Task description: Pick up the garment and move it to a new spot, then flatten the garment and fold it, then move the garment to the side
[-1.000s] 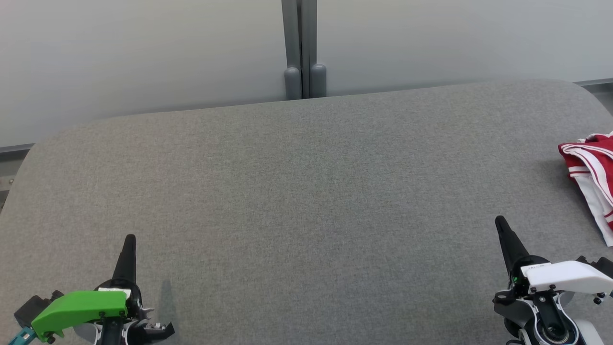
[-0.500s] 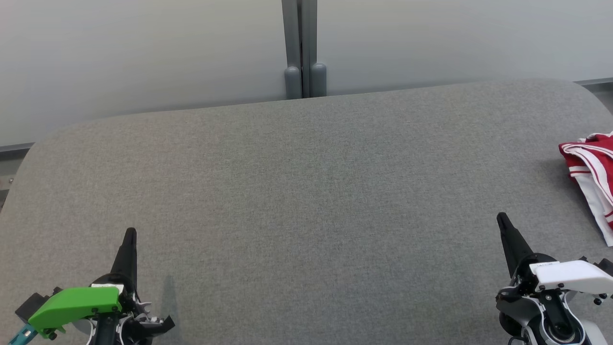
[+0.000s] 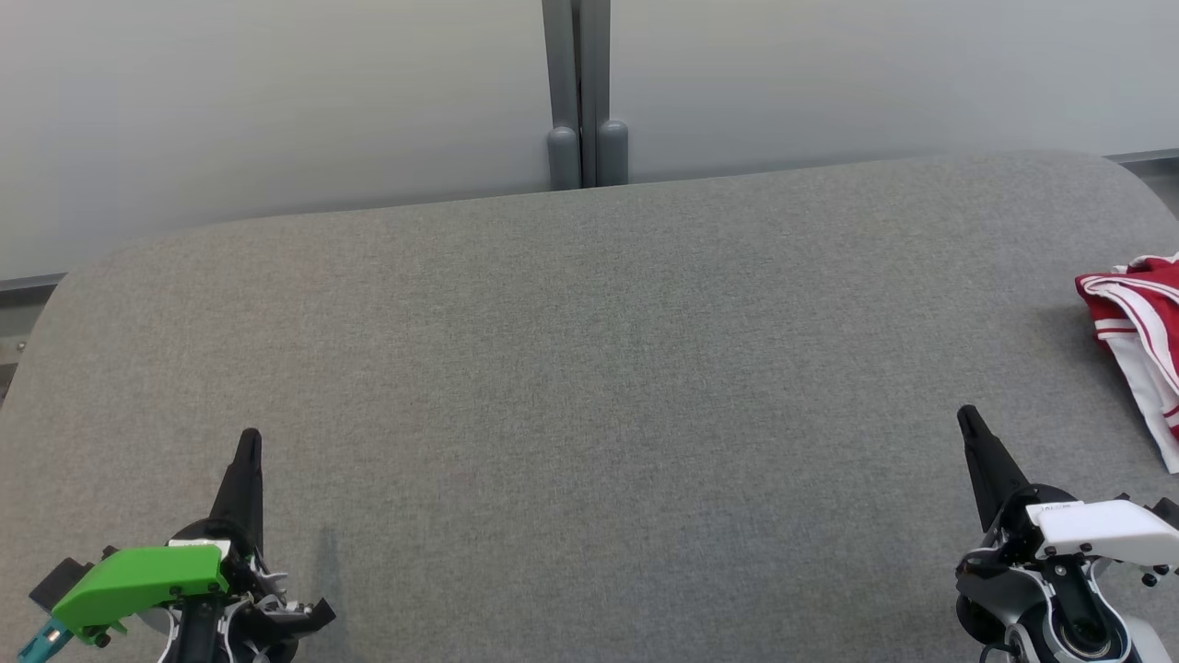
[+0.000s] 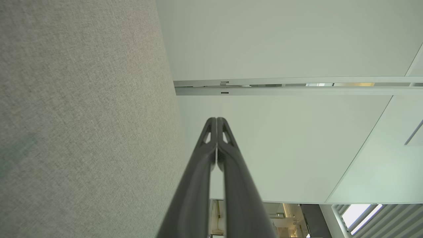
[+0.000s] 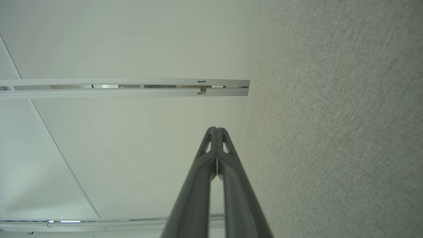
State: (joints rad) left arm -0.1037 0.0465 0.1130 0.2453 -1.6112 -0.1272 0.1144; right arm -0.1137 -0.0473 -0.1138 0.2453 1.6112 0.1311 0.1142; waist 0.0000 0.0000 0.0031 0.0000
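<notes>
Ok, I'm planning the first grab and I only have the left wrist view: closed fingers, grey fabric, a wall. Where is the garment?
Observer: In the head view the garment, red with white stripes, lies folded at the far right of the table, partly cut off by the picture's edge.
Operator: Which gripper is nearer to it?
Observer: The right gripper. It is shut at the lower right, its tip just left of the garment and not touching it.
Operator: And mine?
Observer: The left gripper is at the lower left, with the whole bare stretch of table between it and the garment.
</notes>
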